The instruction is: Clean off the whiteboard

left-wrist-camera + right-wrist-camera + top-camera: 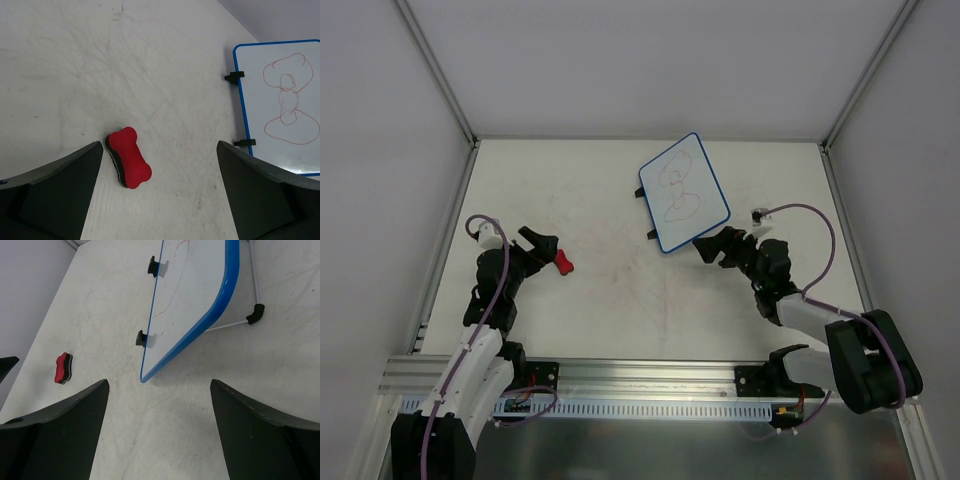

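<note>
The whiteboard (684, 192) has a blue rim and red scribbles and stands tilted on a wire leg at the back middle of the table. It also shows in the left wrist view (285, 107) and the right wrist view (192, 300). A red bone-shaped eraser (563, 263) lies flat on the table. My left gripper (542, 250) is open, and the eraser (129, 157) lies just ahead between its fingers, close to the left one. My right gripper (712, 247) is open and empty just short of the board's near corner.
Grey walls enclose the table on the left, back and right. An aluminium rail (650, 375) runs along the near edge. The board's wire leg ends in a black foot (256, 314) behind it.
</note>
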Controlling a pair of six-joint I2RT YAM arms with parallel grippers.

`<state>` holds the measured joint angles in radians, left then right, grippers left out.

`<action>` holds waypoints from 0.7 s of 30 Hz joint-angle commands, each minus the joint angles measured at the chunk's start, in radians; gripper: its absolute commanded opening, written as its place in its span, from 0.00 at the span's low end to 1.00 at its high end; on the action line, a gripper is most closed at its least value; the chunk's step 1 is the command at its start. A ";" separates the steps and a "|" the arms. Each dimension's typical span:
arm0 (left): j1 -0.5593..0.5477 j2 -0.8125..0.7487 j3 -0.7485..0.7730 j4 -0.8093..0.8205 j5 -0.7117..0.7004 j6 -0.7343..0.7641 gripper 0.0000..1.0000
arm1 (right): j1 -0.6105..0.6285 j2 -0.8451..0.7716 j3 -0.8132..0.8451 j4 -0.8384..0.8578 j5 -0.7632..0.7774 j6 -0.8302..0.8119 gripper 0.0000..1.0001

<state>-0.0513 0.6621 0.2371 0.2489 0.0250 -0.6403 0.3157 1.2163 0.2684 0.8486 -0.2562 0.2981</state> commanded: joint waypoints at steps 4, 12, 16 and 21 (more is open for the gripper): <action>0.001 0.019 0.016 0.030 0.001 0.014 0.99 | -0.004 0.055 0.066 0.099 0.003 0.004 0.83; 0.001 0.007 0.010 0.027 -0.017 0.014 0.99 | -0.004 0.195 0.144 0.176 0.000 0.030 0.61; 0.001 0.024 0.027 0.010 -0.016 0.010 0.99 | -0.004 0.229 0.158 0.214 -0.017 0.044 0.56; 0.001 0.039 0.031 0.001 -0.019 0.004 0.99 | -0.006 0.226 0.146 0.244 0.006 0.021 0.52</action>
<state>-0.0513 0.6945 0.2371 0.2447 0.0204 -0.6403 0.3157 1.4422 0.3931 0.9886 -0.2626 0.3393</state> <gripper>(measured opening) 0.990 0.526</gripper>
